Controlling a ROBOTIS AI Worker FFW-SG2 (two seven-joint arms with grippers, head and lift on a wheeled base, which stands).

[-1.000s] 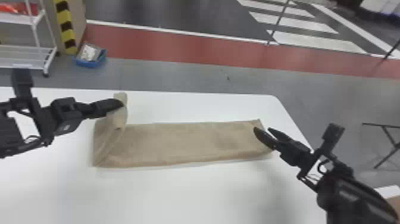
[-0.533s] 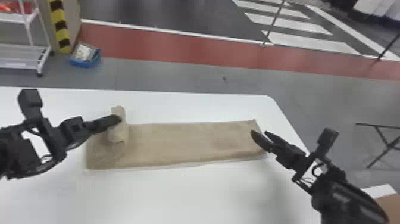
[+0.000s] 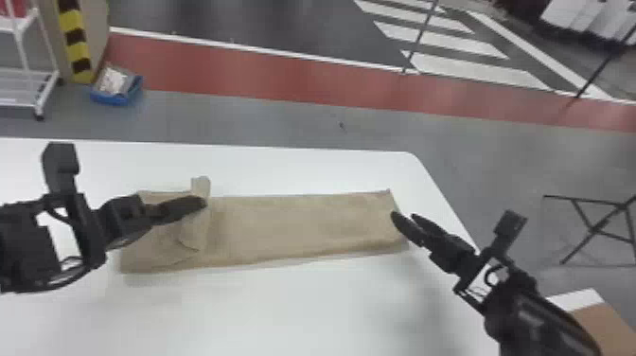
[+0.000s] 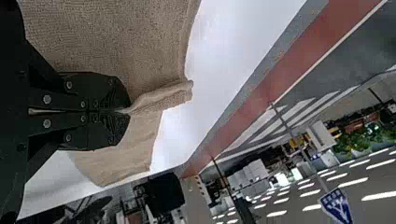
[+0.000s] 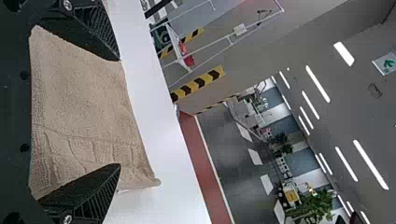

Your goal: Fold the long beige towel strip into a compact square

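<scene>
Near the table's [image 3: 284,307] right edge, the right gripper [image 3: 403,216] has its jaws spread at one end of the beige towel strip [image 3: 307,222], which lies toward the far edge. The left gripper [image 3: 204,202] pinches its raised fold [image 3: 203,229]. Farther off hangs a blue sign [image 4: 337,205] with white marks.

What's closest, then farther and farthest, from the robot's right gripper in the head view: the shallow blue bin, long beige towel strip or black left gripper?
1. Long beige towel strip: right end by the right gripper.
2. Black left gripper: at the towel's left part.
3. Blue bin: far left, on the floor.
</scene>
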